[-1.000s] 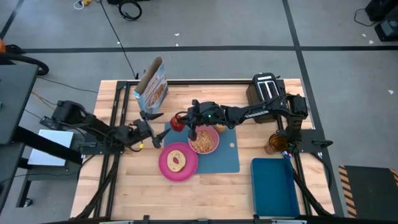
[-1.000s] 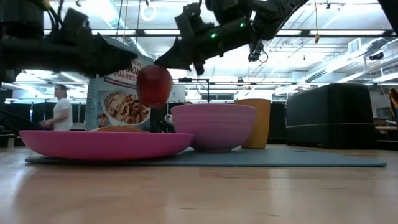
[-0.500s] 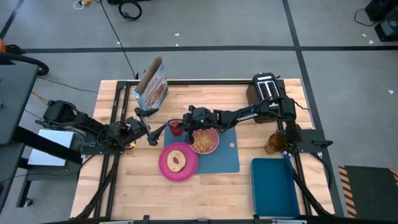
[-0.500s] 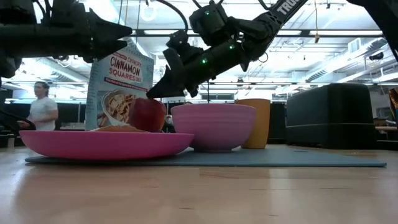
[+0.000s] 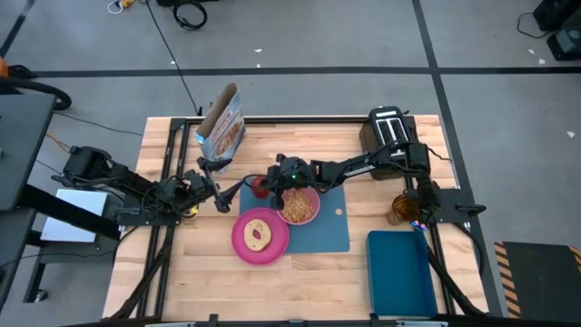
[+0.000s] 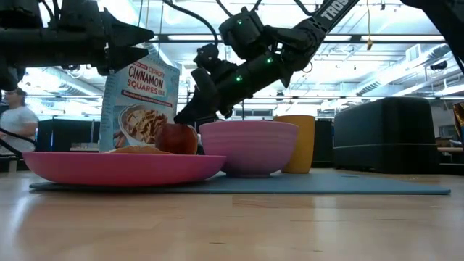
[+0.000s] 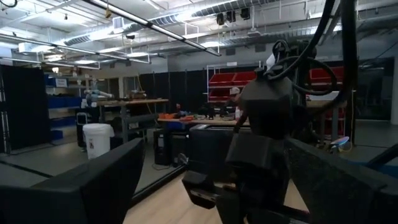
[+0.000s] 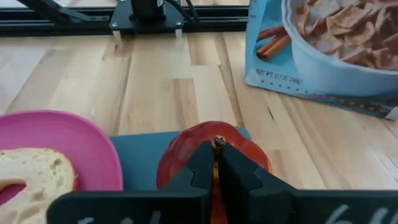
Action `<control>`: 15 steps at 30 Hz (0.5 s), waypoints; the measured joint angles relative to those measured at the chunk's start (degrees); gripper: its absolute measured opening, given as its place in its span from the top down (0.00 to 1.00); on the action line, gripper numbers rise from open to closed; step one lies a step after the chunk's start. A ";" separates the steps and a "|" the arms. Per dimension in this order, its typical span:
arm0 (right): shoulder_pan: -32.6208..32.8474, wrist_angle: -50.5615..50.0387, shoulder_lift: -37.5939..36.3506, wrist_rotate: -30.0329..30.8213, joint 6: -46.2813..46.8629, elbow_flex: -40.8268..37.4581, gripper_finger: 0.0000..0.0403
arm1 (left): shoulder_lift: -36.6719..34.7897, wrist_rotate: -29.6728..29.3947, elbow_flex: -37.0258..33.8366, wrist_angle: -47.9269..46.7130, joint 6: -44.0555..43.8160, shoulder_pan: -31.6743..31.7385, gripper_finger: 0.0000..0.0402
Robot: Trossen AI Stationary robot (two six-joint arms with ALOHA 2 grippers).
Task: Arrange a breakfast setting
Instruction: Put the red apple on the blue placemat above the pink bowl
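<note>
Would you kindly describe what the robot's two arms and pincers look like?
Both arms are dark, near-black, built of jointed segments. The right arm carries small green indicator lights and white lettering on its upper link, with black cable looped alongside it. Its right pincer has two flat, tapered black fingers. The left pincer ends in pointed, wedge-shaped black fingers.

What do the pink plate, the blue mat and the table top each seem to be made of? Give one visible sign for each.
Pink plate: probably plastic; even colour, smooth matte face.
Blue mat: perhaps silicone or thin plastic; it lies flat and thin, dull surface.
Table top: wood; pale planks with visible grain and joints, light sheen.
</note>
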 joint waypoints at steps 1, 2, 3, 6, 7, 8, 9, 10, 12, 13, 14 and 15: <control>-0.02 -0.01 0.00 0.02 0.12 0.00 0.94 | 0.00 0.00 0.00 0.00 -0.31 0.00 0.02; -0.07 -0.09 0.00 0.02 0.22 0.00 0.93 | 0.00 0.00 0.00 -0.03 -0.50 0.00 0.02; -0.07 -0.33 0.00 0.05 0.23 0.00 0.92 | 0.00 0.00 0.00 -0.05 -0.55 0.00 0.02; -0.06 -0.26 0.00 -0.25 0.15 0.00 0.91 | 0.00 0.00 0.00 -0.13 -0.55 0.00 0.02; -0.05 -0.27 0.00 -0.24 0.13 0.00 0.90 | 0.00 0.00 0.00 -0.13 -0.55 0.00 0.02; -0.05 -0.27 0.00 -0.24 0.13 0.00 0.89 | 0.00 -0.02 0.00 -0.13 -0.56 0.00 0.02; -0.05 -0.29 0.00 -0.24 0.13 0.00 0.89 | 0.00 0.00 0.00 -0.13 -0.71 0.00 0.02; -0.07 -0.27 0.00 -0.24 0.14 0.00 0.88 | 0.00 -0.01 0.00 -0.13 -0.84 0.00 0.02; -0.07 -0.23 0.00 -0.22 0.14 0.00 0.87 | 0.02 -0.02 0.00 -0.13 -0.88 0.00 0.02; -0.07 -0.17 -0.01 -0.22 0.26 0.00 0.86 | 0.02 -0.02 0.00 -0.13 -1.18 0.00 0.02; -0.06 -0.19 -0.16 -0.24 0.31 0.00 0.85 | 0.02 -0.02 0.00 -0.13 -1.42 0.00 0.02; -0.05 -0.21 -0.30 -0.24 0.31 -0.02 0.84 | 0.04 -0.02 0.00 -0.13 -1.94 0.00 0.02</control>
